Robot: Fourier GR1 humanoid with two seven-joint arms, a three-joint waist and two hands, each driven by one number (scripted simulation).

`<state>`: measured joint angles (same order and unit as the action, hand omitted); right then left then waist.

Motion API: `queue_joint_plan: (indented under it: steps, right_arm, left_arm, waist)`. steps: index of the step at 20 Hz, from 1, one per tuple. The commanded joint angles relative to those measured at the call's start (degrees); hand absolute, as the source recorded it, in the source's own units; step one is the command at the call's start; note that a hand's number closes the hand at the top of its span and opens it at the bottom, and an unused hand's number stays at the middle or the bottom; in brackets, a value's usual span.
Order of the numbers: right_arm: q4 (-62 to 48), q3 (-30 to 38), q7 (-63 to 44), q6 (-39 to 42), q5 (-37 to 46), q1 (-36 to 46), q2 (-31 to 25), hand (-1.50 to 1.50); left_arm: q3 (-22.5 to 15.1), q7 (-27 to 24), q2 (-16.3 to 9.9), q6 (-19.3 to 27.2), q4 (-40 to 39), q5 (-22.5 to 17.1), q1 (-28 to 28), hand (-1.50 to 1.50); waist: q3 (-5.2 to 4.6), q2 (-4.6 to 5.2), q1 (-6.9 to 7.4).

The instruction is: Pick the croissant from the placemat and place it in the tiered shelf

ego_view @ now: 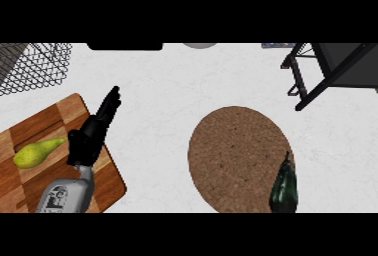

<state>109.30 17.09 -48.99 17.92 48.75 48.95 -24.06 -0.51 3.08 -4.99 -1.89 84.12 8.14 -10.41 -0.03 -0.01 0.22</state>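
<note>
While left hand: the left hand (94,131) is held over the cutting board (70,112), fingers straight and close together.
Placemat: the placemat (232,150) is overlapped by a dark eggplant (284,185).
Pear: the pear (33,154) is laid on the cutting board.

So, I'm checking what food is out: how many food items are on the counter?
2. A pear lies on the cutting board at left; a dark eggplant lies on the placemat's right edge. No croissant shows; it may be hidden.

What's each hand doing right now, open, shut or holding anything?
Left hand: open, fingers straight, holding nothing, over the wooden cutting board.
Right hand: not in view, so it cannot be told.
</note>
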Motion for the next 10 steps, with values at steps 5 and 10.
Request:
queue_joint_plan:
  steps: [5, 10]
  right_arm:
    - [-10.48, -0.18, 10.21, -7.64, 2.87, -2.01, -5.07, 1.50]
    - [-19.82, 0.01, 14.39, -11.45, 3.74, 2.29, -7.91, 1.50]
  left_arm:
    - [-2.37, 1.76, 2.93, 2.08, 1.06, 1.87, 0.25, 0.00]
    - [-0.61, -0.06, 1.25, 0.40, -0.56, 0.73, -0.16, 0.00]
  waist:
    - [0.02, 0.07, 0.03]
    - [0.01, 0.14, 0.26]
